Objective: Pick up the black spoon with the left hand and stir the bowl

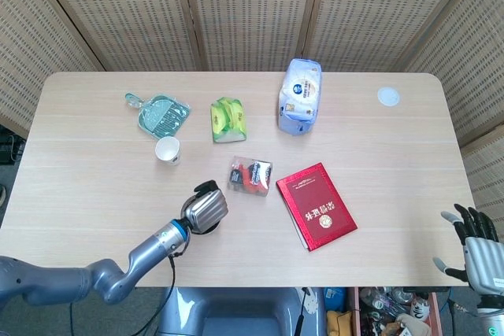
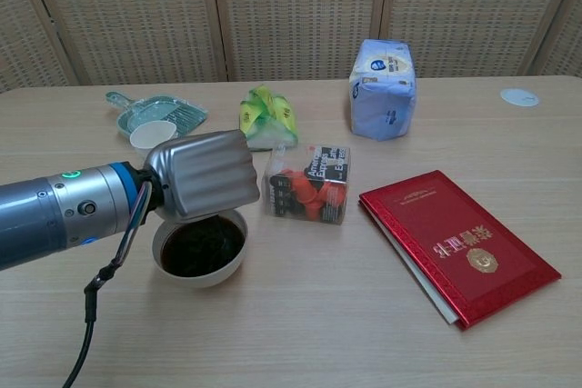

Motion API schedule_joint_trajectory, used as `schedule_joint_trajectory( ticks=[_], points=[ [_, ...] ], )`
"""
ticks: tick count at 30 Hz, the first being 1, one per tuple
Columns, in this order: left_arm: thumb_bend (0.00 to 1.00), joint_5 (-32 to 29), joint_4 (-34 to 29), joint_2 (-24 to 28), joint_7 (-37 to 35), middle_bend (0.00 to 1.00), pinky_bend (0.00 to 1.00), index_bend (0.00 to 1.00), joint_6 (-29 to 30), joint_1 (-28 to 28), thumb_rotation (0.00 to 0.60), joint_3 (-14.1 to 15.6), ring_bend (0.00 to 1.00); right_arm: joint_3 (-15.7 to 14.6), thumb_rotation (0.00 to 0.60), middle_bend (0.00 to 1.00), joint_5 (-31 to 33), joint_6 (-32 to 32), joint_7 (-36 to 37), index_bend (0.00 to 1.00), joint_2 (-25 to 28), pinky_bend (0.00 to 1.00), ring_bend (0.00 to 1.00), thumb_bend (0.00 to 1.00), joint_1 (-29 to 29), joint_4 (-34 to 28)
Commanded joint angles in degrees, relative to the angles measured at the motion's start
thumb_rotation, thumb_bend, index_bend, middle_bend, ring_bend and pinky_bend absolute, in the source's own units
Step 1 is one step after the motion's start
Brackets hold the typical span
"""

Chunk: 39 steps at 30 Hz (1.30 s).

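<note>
A white bowl (image 2: 196, 276) with a dark inside stands near the table's front edge, left of centre. My left hand (image 2: 202, 174) (image 1: 206, 212) hovers right over it, fingers curled downward around the black spoon. The spoon is almost wholly hidden by the hand; only a dark shape (image 2: 204, 239) shows inside the bowl beneath it. In the head view the hand covers most of the bowl. My right hand (image 1: 475, 245) sits off the table's front right corner, fingers spread and holding nothing.
A clear box of red and black items (image 2: 307, 184) stands just right of the bowl, and a red book (image 2: 456, 243) lies further right. Behind are a paper cup (image 2: 152, 136), a teal scoop (image 2: 156, 112), a green packet (image 2: 265, 116), a blue tissue pack (image 2: 383, 90) and a white disc (image 2: 519, 96).
</note>
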Motion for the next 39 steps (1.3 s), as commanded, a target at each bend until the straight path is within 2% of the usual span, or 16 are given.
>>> schedule_joint_trajectory(
  ticks=[1,6,15,29,34,39],
  points=[
    [0.38,-0.7,0.9,-0.4,-0.1,0.83,0.74,0.67,0.1,-0.2,0.600,-0.3,0.77,0.0,0.600,0.17,0.0,0.0,-0.1,0.23,0.1,0.11,0.07,0.13,0.0,-0.1],
    [0.38,-1.3,0.7,0.7,-1.2,0.83,0.74,0.67,1.0,0.7,0.600,0.6,0.77,0.0,0.600,0.17,-0.2,-0.3,-0.4,0.23,0.1,0.11,0.07,0.13,0.3,-0.3],
    [0.38,0.5,-3.6,4.2,-2.6,0.83,0.74,0.67,2.5,2.4,0.600,3.9,0.77,0.0,0.600,0.17,-0.3,-0.4,-0.3,0.23,0.0,0.11,0.07,0.13,0.3,-0.2],
    [0.38,-1.1,-1.2,0.2,-0.8,0.83,0.74,0.67,1.8,-0.1,0.600,0.6,0.77,0.1,0.600,0.17,-0.1,-0.5,-0.2,0.23,0.0,0.11,0.07,0.13,0.3,-0.1],
    [0.38,-1.8,-0.3,0.4,-0.6,0.83,0.74,0.67,1.7,-0.1,0.600,0.9,0.77,0.1,0.600,0.17,0.0,-0.7,-0.2,0.23,0.0,0.11,0.07,0.13,0.4,-0.1],
    [0.38,-1.5,-0.6,1.9,-1.1,0.83,0.74,0.67,2.6,0.9,0.600,2.4,0.77,0.1,0.600,0.17,-0.2,-0.8,0.1,0.23,-0.2,0.11,0.07,0.13,0.5,0.2]
  ],
)
